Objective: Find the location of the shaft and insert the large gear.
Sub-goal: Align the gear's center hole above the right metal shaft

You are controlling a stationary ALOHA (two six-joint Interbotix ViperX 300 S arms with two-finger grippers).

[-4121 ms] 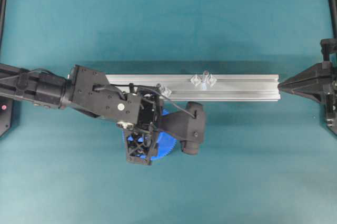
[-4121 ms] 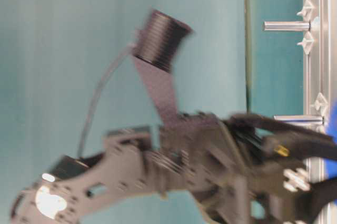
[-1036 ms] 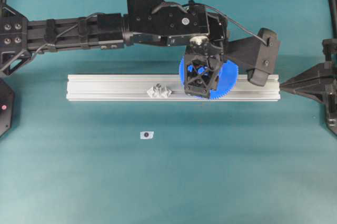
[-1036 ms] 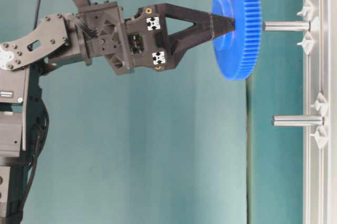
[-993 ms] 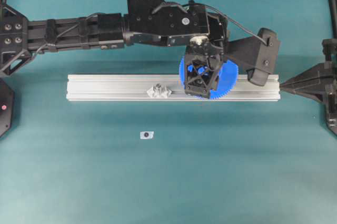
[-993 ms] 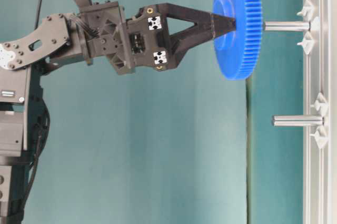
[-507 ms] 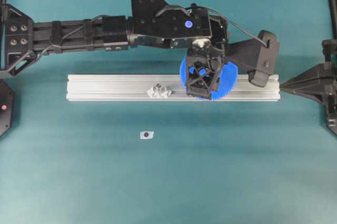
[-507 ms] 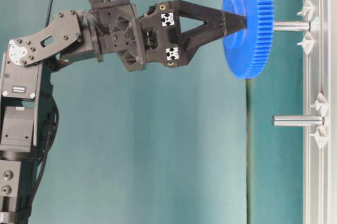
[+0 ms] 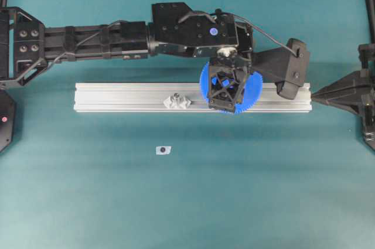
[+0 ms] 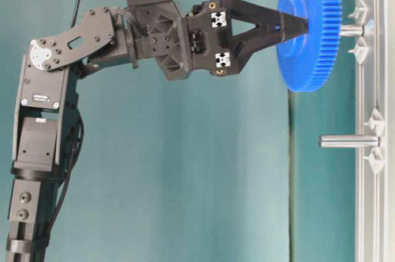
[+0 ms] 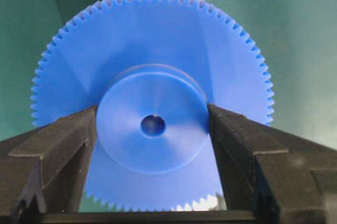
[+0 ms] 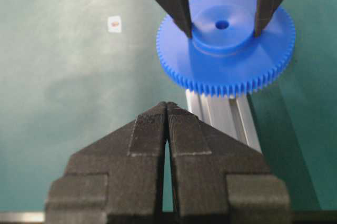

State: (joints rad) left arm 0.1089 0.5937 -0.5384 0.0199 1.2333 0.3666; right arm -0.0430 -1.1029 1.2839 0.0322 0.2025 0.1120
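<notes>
Overhead: rail (image 9: 117,96) runs 9-to-3 across mid table. Large gear (image 9: 253,92) over rail's 3 o'clock half, on shaft (image 10: 352,30), held in left gripper (image 9: 227,103). Second pin (image 9: 176,100) on rail toward 9. Small tag (image 9: 163,150) on table at 6 of that pin. Right gripper (image 9: 313,92) just off rail's 3 o'clock end.

The second pin (image 10: 349,141) stands clear beside the large gear (image 10: 308,28), seemingly unobstructed.

One blue gear (image 10: 308,28); one aluminium rail (image 9: 129,97); two metal pins (image 10: 349,141); two grippers (image 10: 290,26); one small white tag (image 9: 163,150) on the table.
</notes>
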